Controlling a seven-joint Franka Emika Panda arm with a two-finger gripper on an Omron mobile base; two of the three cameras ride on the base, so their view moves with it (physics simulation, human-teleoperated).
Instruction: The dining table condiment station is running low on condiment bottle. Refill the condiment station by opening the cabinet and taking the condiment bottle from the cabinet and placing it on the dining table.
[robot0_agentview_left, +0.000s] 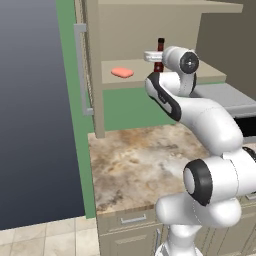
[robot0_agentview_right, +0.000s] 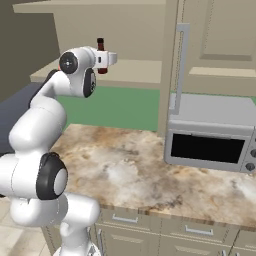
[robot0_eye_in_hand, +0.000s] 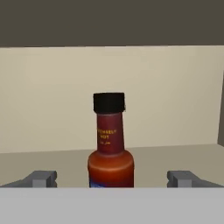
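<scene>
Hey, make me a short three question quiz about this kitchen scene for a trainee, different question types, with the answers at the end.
1. True or false: the gripper is shut on the bottle.
2. What lies on the cabinet shelf left of the bottle in the left base view? A) a pink lump B) a mug C) a plate
3. Fill in: the bottle's cap is ____.

Key
1. False. The fingers stand wide on either side of the bottle, which stands upright on the shelf.
2. A, the pink lump.
3. Black.
</scene>
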